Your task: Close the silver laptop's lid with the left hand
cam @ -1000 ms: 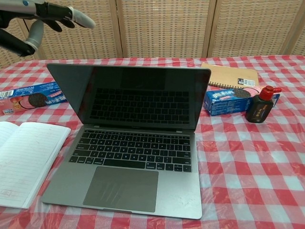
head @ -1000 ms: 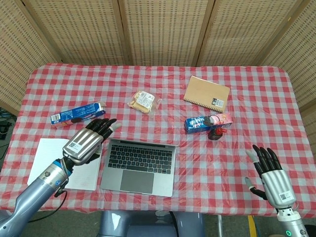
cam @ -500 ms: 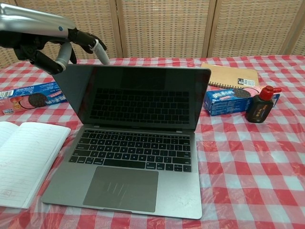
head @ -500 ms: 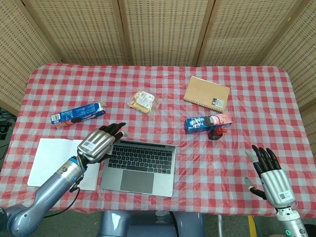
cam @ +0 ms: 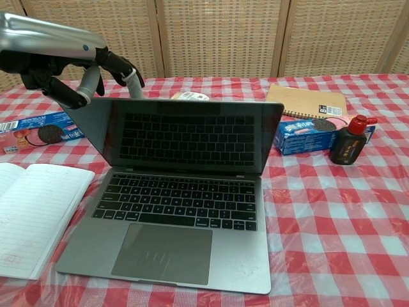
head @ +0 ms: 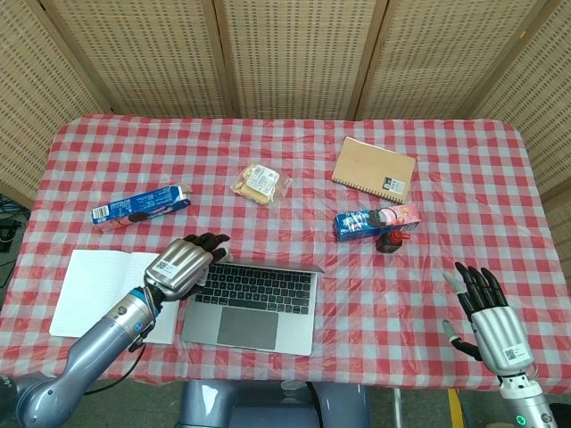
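The silver laptop point(head: 252, 299) stands open near the table's front edge, left of centre, its dark screen point(cam: 185, 134) facing the chest view and leaning a little forward. My left hand point(head: 183, 267) is at the lid's upper left corner. Its fingers point(cam: 125, 71) curl over the top edge behind the screen and touch it, holding nothing. My right hand point(head: 486, 314) hovers at the front right of the table, far from the laptop, fingers spread and empty. It does not show in the chest view.
A white open notebook point(head: 94, 290) lies just left of the laptop. A blue cookie box point(head: 141, 206) and a snack packet point(head: 259, 183) lie behind it. To the right are a brown notebook point(head: 375, 168), another cookie box point(head: 376, 220) and a red-capped bottle point(cam: 350, 142).
My left hand came down from above onto the lid's upper left corner. The lid has tipped forward slightly. The right hand has not moved.
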Motion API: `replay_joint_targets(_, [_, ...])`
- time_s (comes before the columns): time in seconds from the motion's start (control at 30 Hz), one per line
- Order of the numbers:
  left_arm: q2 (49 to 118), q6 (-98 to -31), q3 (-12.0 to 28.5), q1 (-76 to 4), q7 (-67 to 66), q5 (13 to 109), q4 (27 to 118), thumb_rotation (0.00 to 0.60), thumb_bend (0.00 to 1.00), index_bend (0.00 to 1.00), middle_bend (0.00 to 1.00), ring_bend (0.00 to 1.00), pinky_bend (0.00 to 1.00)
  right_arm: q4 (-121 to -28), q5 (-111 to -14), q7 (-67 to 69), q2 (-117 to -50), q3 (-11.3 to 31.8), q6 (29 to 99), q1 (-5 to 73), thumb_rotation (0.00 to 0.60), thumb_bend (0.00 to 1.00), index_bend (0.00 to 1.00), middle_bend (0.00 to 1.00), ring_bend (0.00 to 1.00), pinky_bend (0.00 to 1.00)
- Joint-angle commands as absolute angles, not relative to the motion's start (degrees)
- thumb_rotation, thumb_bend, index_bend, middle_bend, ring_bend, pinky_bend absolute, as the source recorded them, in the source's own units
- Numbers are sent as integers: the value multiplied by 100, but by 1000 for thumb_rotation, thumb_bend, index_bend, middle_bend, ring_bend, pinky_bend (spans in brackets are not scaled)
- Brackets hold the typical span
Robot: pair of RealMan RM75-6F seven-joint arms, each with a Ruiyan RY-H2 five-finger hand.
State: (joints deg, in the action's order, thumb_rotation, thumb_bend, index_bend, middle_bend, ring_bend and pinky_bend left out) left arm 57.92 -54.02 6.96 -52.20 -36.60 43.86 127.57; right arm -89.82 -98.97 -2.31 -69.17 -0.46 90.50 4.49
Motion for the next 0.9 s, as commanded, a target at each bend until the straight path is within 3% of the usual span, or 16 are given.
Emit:
replay_joint_targets(0.03, [5724,-5419,521,-5212,-3768,4584,12884,600,1000,320,148,158,249,-8985,-9910,-252,-6917,-57,9044,450,600,600,36,0,0,0])
replay_joint_targets(0.9, [5809,-5388,-189,-4950,-3664,5394,13006,600,1000,403,222,218,291,-9051,-9921,-317,-6884,-87,9031,437,600,608,36,0,0,0])
